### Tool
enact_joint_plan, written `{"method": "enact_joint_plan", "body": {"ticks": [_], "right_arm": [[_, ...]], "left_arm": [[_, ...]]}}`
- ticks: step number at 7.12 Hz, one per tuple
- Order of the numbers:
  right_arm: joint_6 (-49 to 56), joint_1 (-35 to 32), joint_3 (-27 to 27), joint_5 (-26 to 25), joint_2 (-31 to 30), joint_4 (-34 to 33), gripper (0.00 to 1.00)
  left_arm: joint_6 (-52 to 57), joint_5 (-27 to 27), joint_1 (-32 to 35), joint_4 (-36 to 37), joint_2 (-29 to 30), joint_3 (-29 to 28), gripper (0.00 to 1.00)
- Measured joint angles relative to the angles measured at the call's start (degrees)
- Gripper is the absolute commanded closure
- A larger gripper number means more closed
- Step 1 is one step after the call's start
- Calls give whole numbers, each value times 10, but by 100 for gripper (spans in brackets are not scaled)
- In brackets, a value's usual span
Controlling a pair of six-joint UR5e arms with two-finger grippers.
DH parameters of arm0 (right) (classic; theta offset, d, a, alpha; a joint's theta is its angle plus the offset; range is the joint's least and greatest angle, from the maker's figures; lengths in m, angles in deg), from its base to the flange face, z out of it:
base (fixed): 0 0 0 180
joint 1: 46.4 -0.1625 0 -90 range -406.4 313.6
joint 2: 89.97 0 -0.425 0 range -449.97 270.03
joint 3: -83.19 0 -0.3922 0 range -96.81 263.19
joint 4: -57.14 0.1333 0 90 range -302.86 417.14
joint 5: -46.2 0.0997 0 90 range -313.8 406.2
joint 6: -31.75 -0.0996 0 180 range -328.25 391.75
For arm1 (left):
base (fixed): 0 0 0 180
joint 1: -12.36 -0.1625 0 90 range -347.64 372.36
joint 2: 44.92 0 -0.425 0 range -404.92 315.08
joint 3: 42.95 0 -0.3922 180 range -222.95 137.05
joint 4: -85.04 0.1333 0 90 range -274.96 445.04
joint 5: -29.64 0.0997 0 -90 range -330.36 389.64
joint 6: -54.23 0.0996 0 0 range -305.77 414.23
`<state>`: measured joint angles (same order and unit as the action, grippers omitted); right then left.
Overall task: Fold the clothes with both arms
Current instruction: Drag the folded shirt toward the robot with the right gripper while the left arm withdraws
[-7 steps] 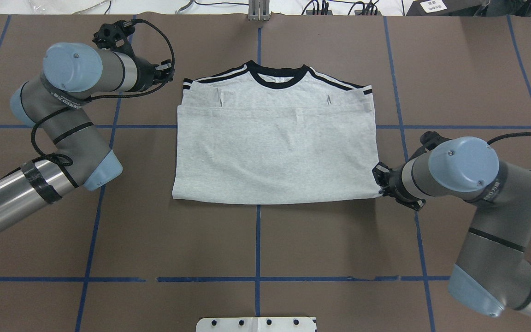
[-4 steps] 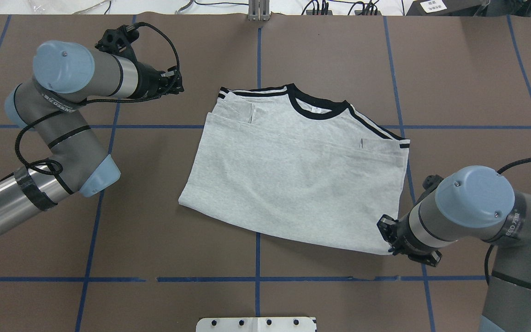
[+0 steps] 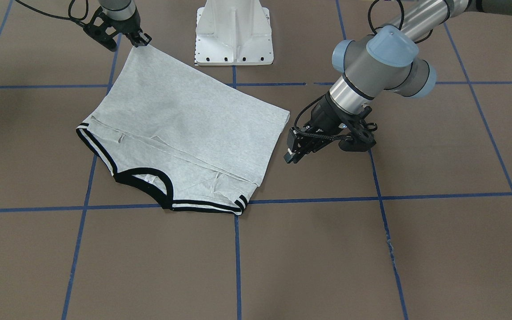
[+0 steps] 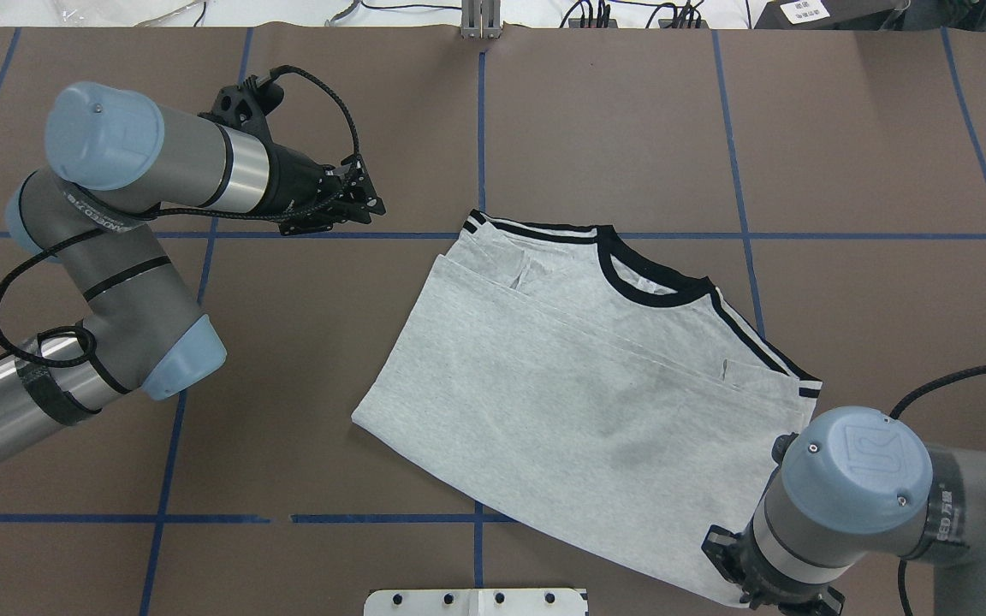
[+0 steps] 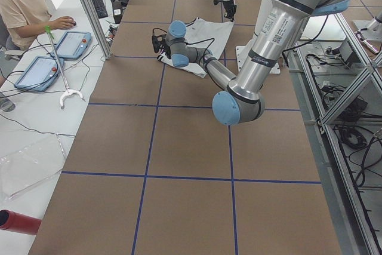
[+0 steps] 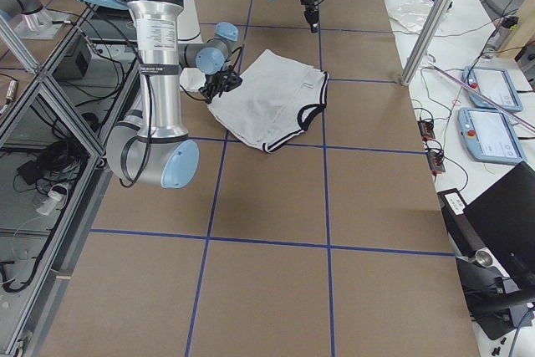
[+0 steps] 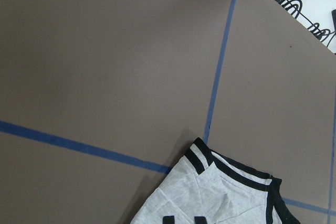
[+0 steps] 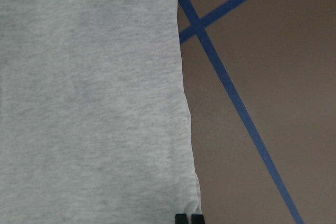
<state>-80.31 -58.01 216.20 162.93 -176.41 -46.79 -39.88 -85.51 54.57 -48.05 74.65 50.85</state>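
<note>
Notes taken from the overhead view, read left to right.

**Left.** The left arm (image 4: 159,162) reached in over the far-left part of the counter (image 4: 630,111). Its left gripper (image 4: 363,198) pointed toward the T-shirt (image 4: 596,411) but was well apart from it, with bare brown surface between. It carried nothing. Its jaws were slightly parted. Its wrist camera showed counter, blue tape lines (image 7: 218,77), the shirt's striped shoulder corner, and cables and a white surface beyond the counter. Judgement: it was moving in toward the cloth, and the near-left corner of the folded edge looked the likely next pick.

**Centre to right.** The T-shirt lay on the counter, skewed to the tape grid, with its near-right corner lifted and its black collar (image 4: 613,257) on the far side. The lower half was folded up over the chest and the sleeves were tucked in beneath it. No print showed. The near edge ran close to the white pedestal base (image 4: 476,601).

**Right.** The right arm (image 4: 861,488) stood over the near-right corner and hid it from above. The front view showed the right gripper (image 3: 145,42) clenched on that corner of the fold. Its wrist camera showed the fingertips (image 8: 182,217) together at the cloth's edge. Judgement: a hold at the folded edge keeps both layers together. With only one corner held, a pull would swing the shirt rather than slide it straight. A second grasp seemed needed before the next fold, so the task was partway done.
</note>
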Motion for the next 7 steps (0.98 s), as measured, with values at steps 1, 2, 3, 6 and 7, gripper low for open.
{"method": "enact_joint_plan", "body": {"ticks": [1,2,3,6,7], "right_arm": [[-2,28,16,1,0,-23,1],[-13,53,30,-1,0,-46,0],[-29,68,37,-6,1,-57,0],[-36,-22,2,-63,83,-62,0],[-21,-80,-40,-86,137,-59,0]], "left_arm": [[-9,-6,-8,0,-9,17,52],[-23,-11,-19,1,-22,35,42],[-43,-17,-35,2,-39,50,33],[-150,-13,-105,10,-77,77,16],[-188,6,-129,42,-81,88,17]]}}
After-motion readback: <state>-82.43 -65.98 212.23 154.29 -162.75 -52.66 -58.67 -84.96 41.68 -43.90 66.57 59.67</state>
